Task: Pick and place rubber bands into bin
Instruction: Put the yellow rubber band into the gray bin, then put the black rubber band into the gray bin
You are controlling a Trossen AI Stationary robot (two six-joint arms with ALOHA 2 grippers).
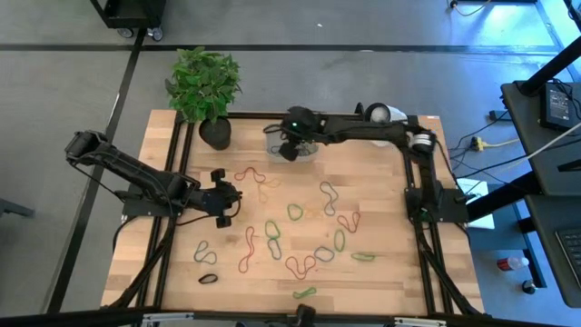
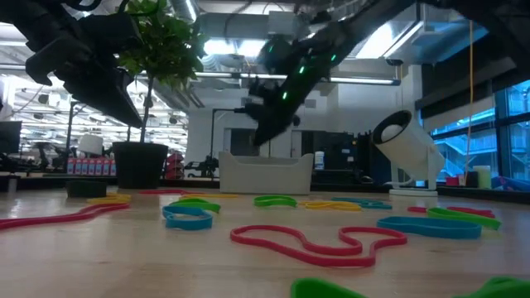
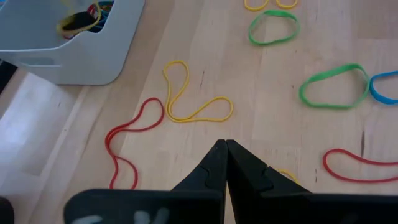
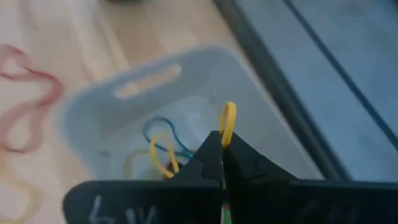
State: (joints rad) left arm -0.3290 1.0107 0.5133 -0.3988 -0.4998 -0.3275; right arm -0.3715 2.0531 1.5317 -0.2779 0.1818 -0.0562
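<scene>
Several rubber bands in red, green, yellow and black lie loose on the wooden table (image 1: 381, 272), among them a yellow one (image 3: 193, 102) and a red one (image 3: 130, 134). The bin (image 4: 155, 106), a shallow translucent grey tray, stands at the table's far edge and holds blue and yellow bands. My right gripper (image 4: 222, 140) hangs over the bin (image 1: 309, 150), shut on a yellow rubber band. My left gripper (image 3: 225, 149) waits shut and empty above the table's left part (image 1: 234, 194). My right gripper pinches a yellow rubber band between its two fingertips. A short loop of the band (image 4: 227, 121) sticks out beyond the tips; the rest is hidden by the fingers. The fingers slant down from the table's right side, and the band is clear of the bin below.
A black plant pot (image 1: 215, 133) with a green plant stands left of the bin. A white round lamp (image 1: 377, 113) sits at the far right. In the low view, bands (image 2: 306, 244) lie across the near table in front of the bin (image 2: 265, 174).
</scene>
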